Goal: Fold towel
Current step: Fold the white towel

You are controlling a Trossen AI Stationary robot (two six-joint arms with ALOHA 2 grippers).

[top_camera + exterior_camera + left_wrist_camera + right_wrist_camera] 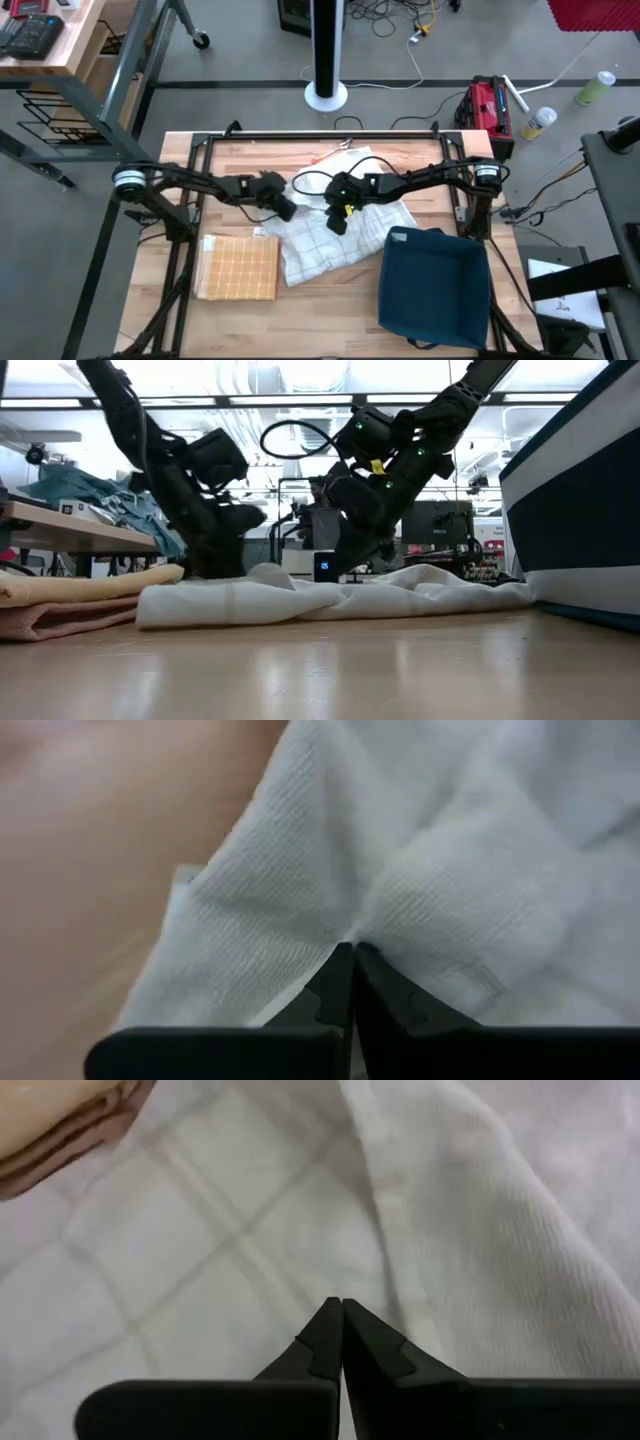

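Observation:
A white towel with a faint check [335, 238] lies crumpled on the middle of the wooden table; in the low view the towel [330, 600] is a low rumpled heap. My left gripper [286, 209] is at the towel's far left part, shut on the cloth [352, 948]. My right gripper [338, 222] stands shut over the towel's middle [340, 1302], with flat checked cloth and a raised fold just beyond its tips. In the low view both grippers come down slanting to the towel, the left [215, 568] and the right [345, 565]. My left gripper pinches a small pucker of the towel [350, 925] between its two fingertips, coming slanting down from the table's left; creases in the cloth run together at the tips. The rest of the towel lies slack on the table. My right gripper's shut tips are close over the cloth; whether they touch it I cannot tell.
A folded tan checked towel [238, 265] lies at the near left, beside the white one. A dark blue bin [432, 285] stands at the near right, close to the towel's right edge. A tool with red-orange handles lies near the table's far edge.

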